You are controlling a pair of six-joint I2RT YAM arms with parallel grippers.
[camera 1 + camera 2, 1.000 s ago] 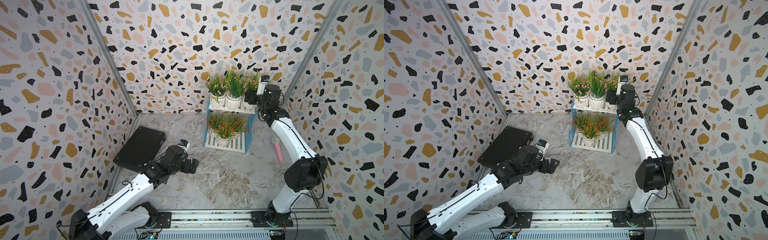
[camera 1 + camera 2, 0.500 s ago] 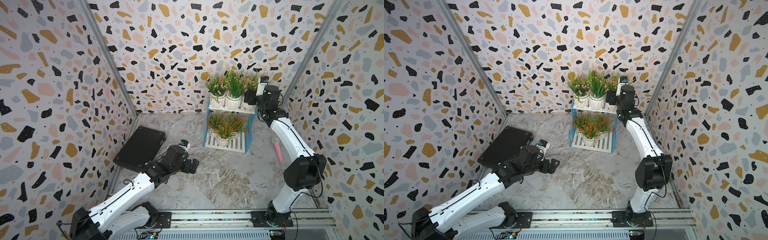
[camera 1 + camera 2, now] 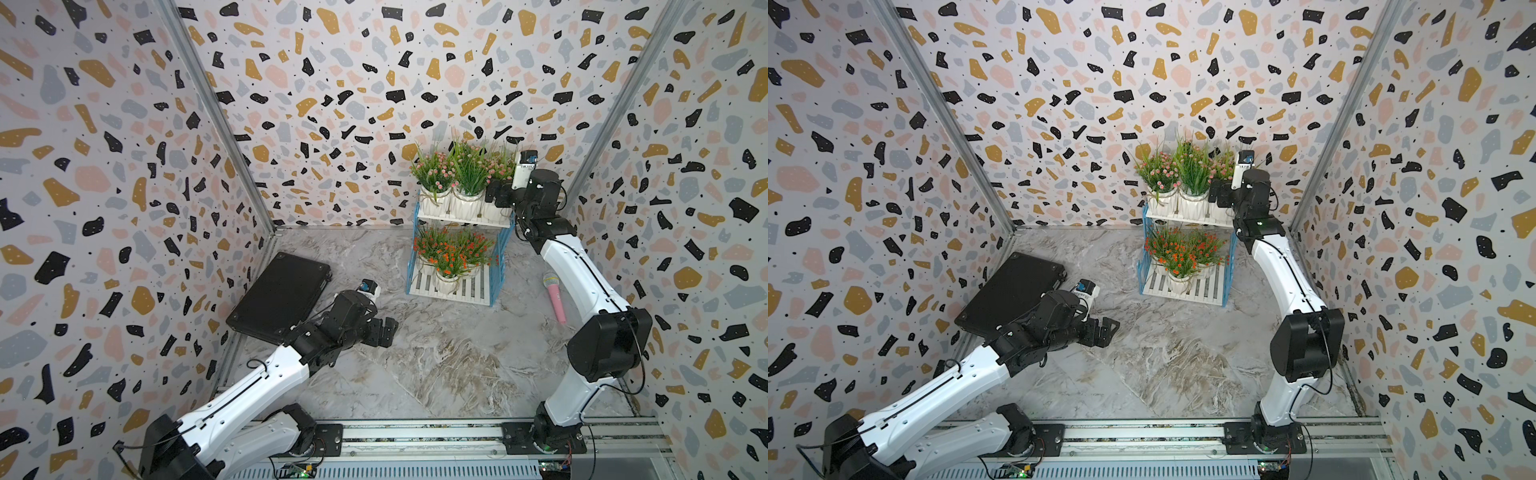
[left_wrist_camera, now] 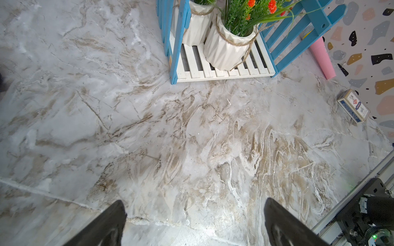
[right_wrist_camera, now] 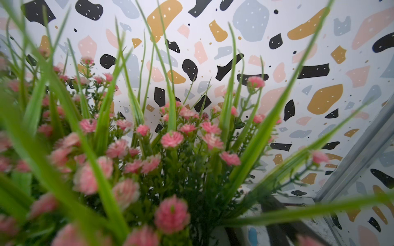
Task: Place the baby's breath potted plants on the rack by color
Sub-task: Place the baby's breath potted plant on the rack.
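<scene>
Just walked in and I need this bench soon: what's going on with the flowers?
A two-armed robot is filling a rack by color, and it looks nearly done. Three pink plants stand on the upper shelf, three orange plants on the lower. The right gripper is at the rightmost pink pot; whether it grips it is unclear. The left gripper hangs open and empty over the table.

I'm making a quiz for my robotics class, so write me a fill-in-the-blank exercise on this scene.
The three pink-blossomed plants in white ribbed pots stand on the ___ tier of the white-slatted, blue-framed rack.
The orange-red-blossomed plants stand on its ___ tier.
The left gripper is ___ and holds nothing.
The pink microphone lies beside the robot's ___ arm.
Missing words: upper, lower, open, right.
</scene>
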